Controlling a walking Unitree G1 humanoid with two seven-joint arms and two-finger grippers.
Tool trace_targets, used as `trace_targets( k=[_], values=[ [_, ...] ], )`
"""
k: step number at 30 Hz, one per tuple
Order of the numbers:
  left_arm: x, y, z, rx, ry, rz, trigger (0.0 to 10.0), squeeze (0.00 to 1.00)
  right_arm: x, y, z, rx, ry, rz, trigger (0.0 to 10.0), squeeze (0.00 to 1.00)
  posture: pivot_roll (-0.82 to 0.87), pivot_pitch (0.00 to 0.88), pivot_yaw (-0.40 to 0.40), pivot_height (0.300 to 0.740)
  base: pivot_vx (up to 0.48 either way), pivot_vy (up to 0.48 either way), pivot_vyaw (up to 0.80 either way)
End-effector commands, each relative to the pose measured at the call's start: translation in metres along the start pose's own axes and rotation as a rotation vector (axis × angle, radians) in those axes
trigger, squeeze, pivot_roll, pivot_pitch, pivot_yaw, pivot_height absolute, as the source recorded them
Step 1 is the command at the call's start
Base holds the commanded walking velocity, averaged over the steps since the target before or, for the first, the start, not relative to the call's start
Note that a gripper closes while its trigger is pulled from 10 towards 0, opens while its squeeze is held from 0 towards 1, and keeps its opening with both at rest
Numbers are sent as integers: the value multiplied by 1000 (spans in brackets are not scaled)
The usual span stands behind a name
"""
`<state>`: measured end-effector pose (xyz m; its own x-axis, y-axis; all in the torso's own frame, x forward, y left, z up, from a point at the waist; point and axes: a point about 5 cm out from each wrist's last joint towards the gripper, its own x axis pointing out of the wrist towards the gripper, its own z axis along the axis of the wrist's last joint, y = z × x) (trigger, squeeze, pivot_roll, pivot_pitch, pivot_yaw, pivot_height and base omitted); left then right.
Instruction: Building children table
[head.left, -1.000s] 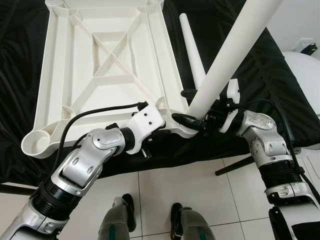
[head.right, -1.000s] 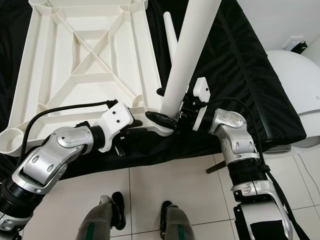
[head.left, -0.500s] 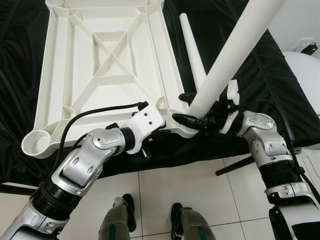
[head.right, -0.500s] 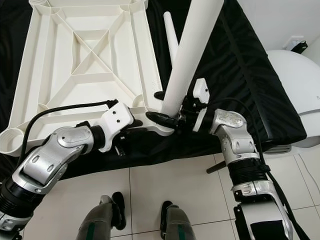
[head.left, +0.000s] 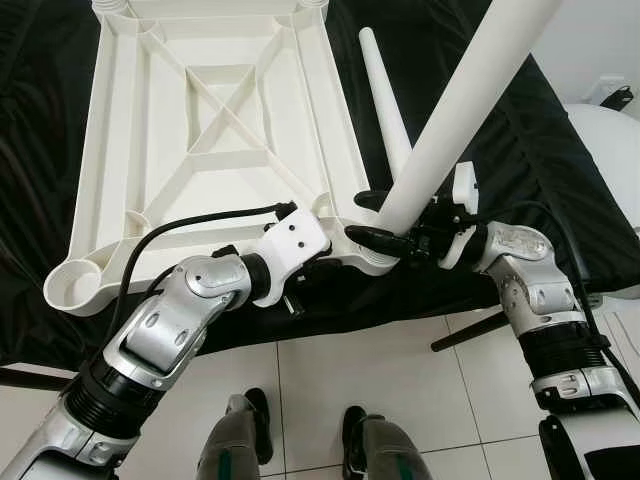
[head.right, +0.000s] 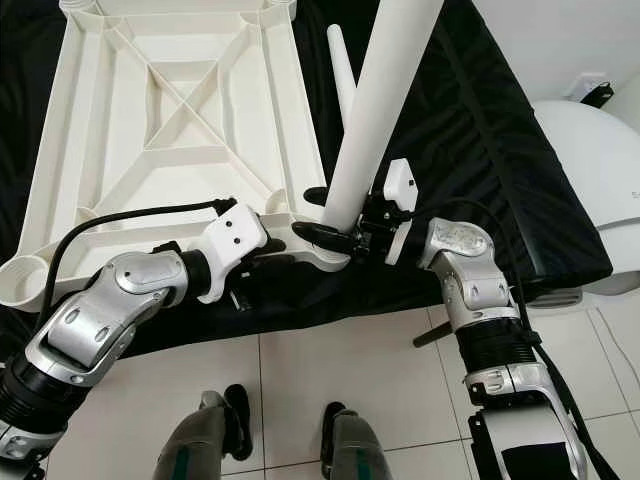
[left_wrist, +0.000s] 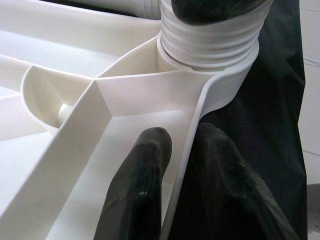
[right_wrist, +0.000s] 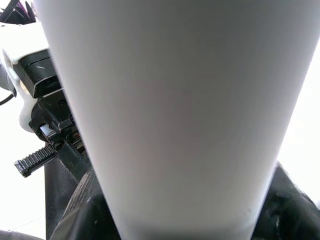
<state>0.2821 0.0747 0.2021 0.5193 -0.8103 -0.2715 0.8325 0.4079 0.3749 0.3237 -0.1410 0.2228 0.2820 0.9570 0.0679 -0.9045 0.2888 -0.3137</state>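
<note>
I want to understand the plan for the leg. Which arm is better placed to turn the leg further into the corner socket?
Probably the right: the right hand already clamps the table leg just above the corner socket. The left hand pinches the tabletop's rim, steadying it.

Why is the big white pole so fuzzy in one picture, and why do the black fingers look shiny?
In the right wrist view, the white plastic table leg sits too close to the camera, so it blurs into a smooth grey-white shape. In the left wrist view, light glints off the left gripper's glossy black fingers, which pinch the white plastic tabletop's rim.
</note>
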Motion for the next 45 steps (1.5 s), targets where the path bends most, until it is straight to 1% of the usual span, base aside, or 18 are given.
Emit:
trace_targets(
  k=[1, 4, 6, 8, 11, 20, 23, 26, 31, 33, 35, 37, 38, 42, 44, 45],
  values=[
    [3, -10, -9, -39, 32, -87, 10000, 0, -2, 3, -1, 31, -21, -15, 10000, 0, -32, 258, -16, 740, 0, 0, 0],
    [3, -9, -8, -41, 33, -85, 10000, 0, -2, 5, -2, 39, -27, -32, 10000, 0, -34, 258, -15, 740, 0, 0, 0],
    [5, -8, -9, -56, 39, -70, 10000, 0, -2, 9, -4, 44, -30, -71, 10000, 0, -36, 261, -13, 740, 0, 0, 0],
    [5, -7, -9, -63, 43, -63, 10000, 0, -2, 10, -5, 45, -29, -88, 10000, 0, -36, 261, -13, 740, 0, 0, 0],
    [7, -5, -12, -76, 59, -43, 10000, 0, -3, 12, -6, 59, -45, -148, 10000, 0, -44, 265, -11, 740, 0, 0, 0],
    [9, -1, -15, -104, 78, 0, 10000, 0, -5, 17, -6, 71, -58, -221, 10000, 0, -51, 264, -14, 740, 0, 0, 0],
    [11, 2, -17, -128, 90, 48, 10000, 0, -4, 22, -7, 72, -65, -275, 10000, 0, -54, 260, -13, 740, 0, 0, 0],
    [12, 4, -17, -148, 94, 74, 10000, 0, -2, 25, -7, 74, -68, -303, 10000, 0, -55, 258, -13, 740, 0, 0, 0],
    [13, 7, -18, -157, 103, 101, 10000, 0, -1, 28, -7, 71, -67, -363, 10000, 0, -56, 254, -13, 740, 0, 0, 0],
    [14, 8, -19, -162, 107, 115, 10000, 0, 1, 30, -8, 72, -70, -405, 10000, 0, -56, 251, -14, 740, 0, 0, 0],
    [14, 8, -19, -163, 107, 118, 10000, 0, 2, 32, -8, 72, -72, -417, 10000, 0, -56, 250, -14, 740, 0, 0, 0],
    [15, 10, -19, -165, 110, 130, 10000, 0, 5, 36, -9, 68, -73, -465, 10000, 0, -57, 249, -15, 740, 0, 0, 0],
    [15, 10, -19, -165, 110, 130, 10000, 0, 5, 36, -9, 68, -73, -465, 10000, 0, -57, 249, -15, 740, 0, 0, 0],
    [16, 12, -17, -170, 110, 143, 10000, 0, 13, 46, -11, 73, -84, -561, 10000, 0, -56, 252, -13, 740, 0, 0, 0],
    [16, 12, -17, -171, 110, 144, 10000, 0, 14, 48, -11, 72, -85, -579, 10000, 0, -56, 252, -13, 740, 0, 0, 0],
    [16, 12, -17, -173, 111, 146, 10000, 0, 17, 51, -12, 82, -90, -620, 10000, 0, -54, 252, -11, 740, 0, 0, 0]
  ],
)
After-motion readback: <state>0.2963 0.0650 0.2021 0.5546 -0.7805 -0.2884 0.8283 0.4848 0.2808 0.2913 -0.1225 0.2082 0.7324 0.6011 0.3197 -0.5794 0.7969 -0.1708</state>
